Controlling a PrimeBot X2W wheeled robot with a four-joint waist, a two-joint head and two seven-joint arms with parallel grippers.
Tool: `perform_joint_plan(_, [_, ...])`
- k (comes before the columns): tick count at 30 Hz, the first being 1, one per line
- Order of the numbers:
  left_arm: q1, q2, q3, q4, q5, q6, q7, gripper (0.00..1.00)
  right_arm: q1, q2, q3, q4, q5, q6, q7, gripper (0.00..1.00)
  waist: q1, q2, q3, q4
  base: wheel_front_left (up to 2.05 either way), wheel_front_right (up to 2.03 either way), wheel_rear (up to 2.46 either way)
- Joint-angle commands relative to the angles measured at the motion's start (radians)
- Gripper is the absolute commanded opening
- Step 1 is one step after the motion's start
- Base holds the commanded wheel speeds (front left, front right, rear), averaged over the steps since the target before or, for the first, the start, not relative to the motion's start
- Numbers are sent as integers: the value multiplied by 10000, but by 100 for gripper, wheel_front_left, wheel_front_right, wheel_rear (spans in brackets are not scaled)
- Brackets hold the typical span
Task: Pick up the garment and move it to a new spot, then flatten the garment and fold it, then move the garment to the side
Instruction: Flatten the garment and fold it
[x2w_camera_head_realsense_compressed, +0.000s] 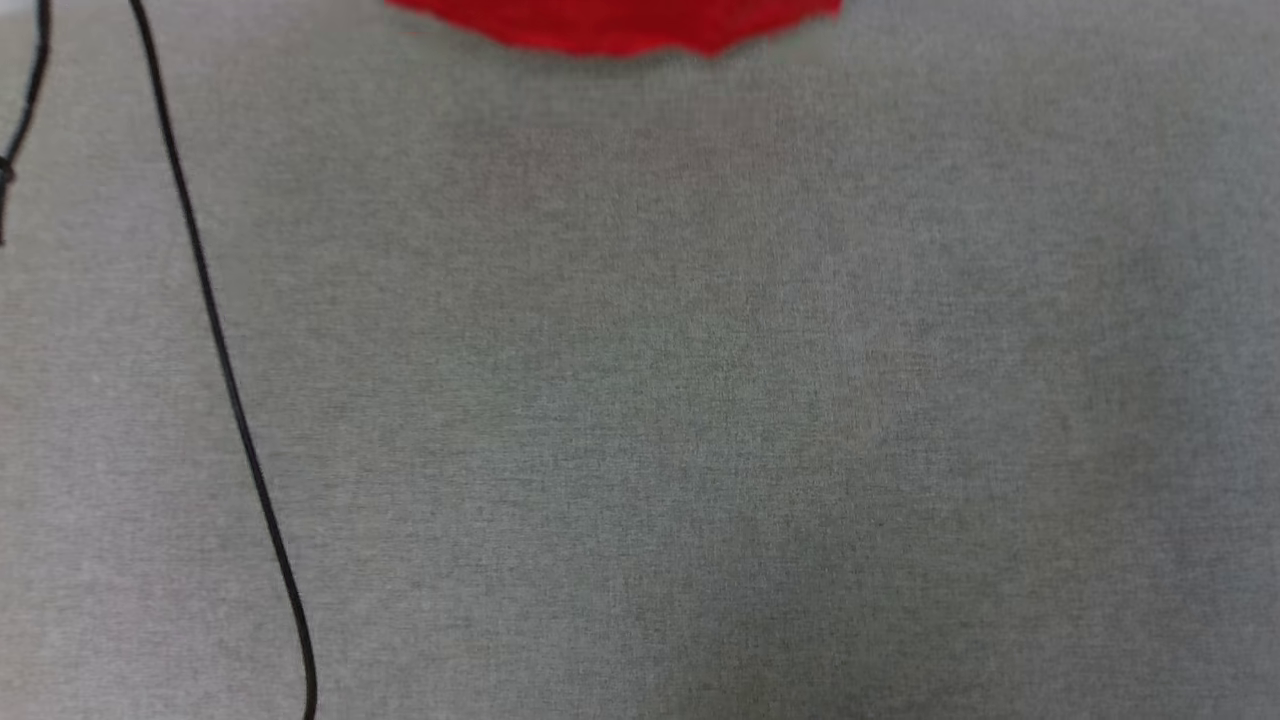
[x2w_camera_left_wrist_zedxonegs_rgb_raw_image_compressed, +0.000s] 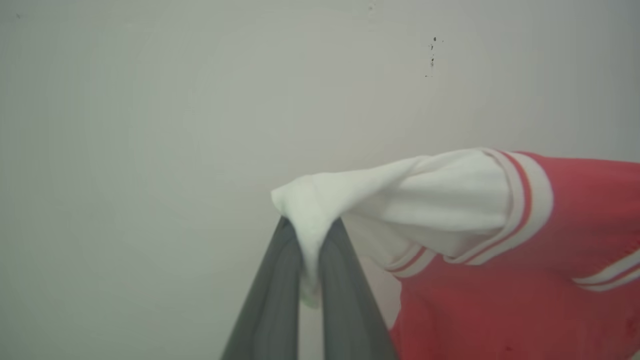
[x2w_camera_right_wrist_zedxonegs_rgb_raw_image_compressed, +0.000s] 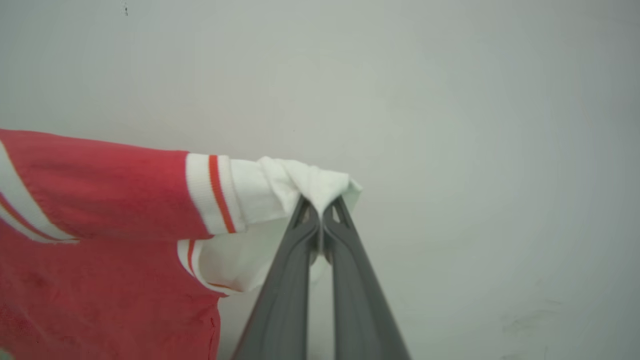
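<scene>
Nearest the lens, left wrist view: left gripper (x2w_camera_left_wrist_zedxonegs_rgb_raw_image_compressed: 312, 227), jaws pressed together on a pinched fold of white sleeve (x2w_camera_left_wrist_zedxonegs_rgb_raw_image_compressed: 440, 200), cloth bulging above the fingertips. Likewise in the right wrist view: right gripper (x2w_camera_right_wrist_zedxonegs_rgb_raw_image_compressed: 321, 207), jaws narrow, clamped on the tip of the other sleeve (x2w_camera_right_wrist_zedxonegs_rgb_raw_image_compressed: 300, 182). Beyond each pinch: striped trim, then the red body of the garment (x2w_camera_left_wrist_zedxonegs_rgb_raw_image_compressed: 500, 310), sagging between the two grips. Held by both sleeves, probably so as to hang spread and unwrinkled for carrying to a new spot and laying flat. Farther back: plain pale wall (x2w_camera_left_wrist_zedxonegs_rgb_raw_image_compressed: 150, 100). Head view, near to far: grey table cover (x2w_camera_head_realsense_compressed: 700, 450), black cable (x2w_camera_head_realsense_compressed: 222, 345) trailing across its left side, and at the top edge a red strip of the garment, contact with the cover not discernible.
</scene>
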Motion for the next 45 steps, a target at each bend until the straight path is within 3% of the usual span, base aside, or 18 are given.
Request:
perform_joint_plan(1, [-248,114,21,161,75,-47,-49,0,-319,26,43,219,-55,-17,-111,0,-2,0,473,-159,0,0,0])
perform_joint_plan(14, [-386,-264,-136,2371,-542,-648,-667,0,-1105,685,489,2648,336,-16,-1451,0,-2,0,1712,-223,0,0,0])
perform_joint_plan(21, [447,-721,-348,3399,-1255,-748,-678,0,-313,969,565,4018,885,-16,-2072,0,-2,0,1858,-149,0,0,0])
perform_joint_plan(28, [2346,-1066,-1079,3195,-2175,-748,-643,0,1550,803,1048,4727,1626,-14,-2675,0,-2,0,1139,64,0,0,0])
perform_joint_plan(37, [5369,-759,-1603,2289,-3190,-750,-1469,0,4955,280,2125,4054,3007,-16,-3070,0,-2,0,-866,227,0,0,0])
perform_joint_plan(45, [7844,-458,-1660,1369,-3445,-522,-1688,0,8124,-311,2508,2005,3990,-18,-2954,0,-2,0,-2368,302,0,0,0])
